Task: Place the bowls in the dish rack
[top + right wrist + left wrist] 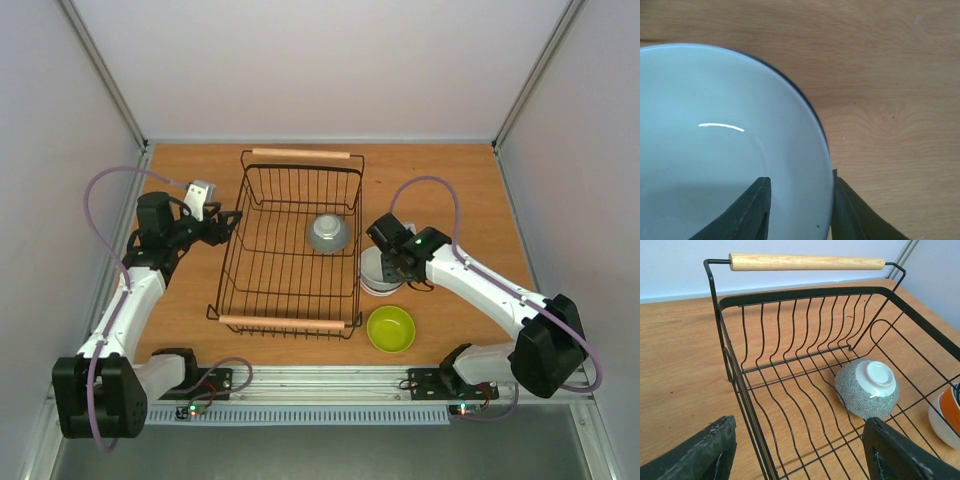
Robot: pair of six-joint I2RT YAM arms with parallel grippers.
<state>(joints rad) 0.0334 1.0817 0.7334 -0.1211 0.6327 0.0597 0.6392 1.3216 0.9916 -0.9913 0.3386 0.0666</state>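
- The right gripper (800, 179) is down on a white bowl (715, 150), with 1 finger inside, 1 outside and the rim between them. I cannot tell if it is squeezing.
- This bowl is smooth, shiny and round. It sits on a stack of other bowls.
- The left gripper (800, 424) is wide open and holds nothing. The side of the black wire dish rack (805, 292) is between its fingers.
- Farther ahead of it, 1 dotted grey bowl (865, 390) lies bottom up in the rack.

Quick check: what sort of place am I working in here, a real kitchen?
Probably a lab test cell, not a kitchen: wooden table boxed in by plain white walls, with a dish rack and a lime green bowl staged on it.
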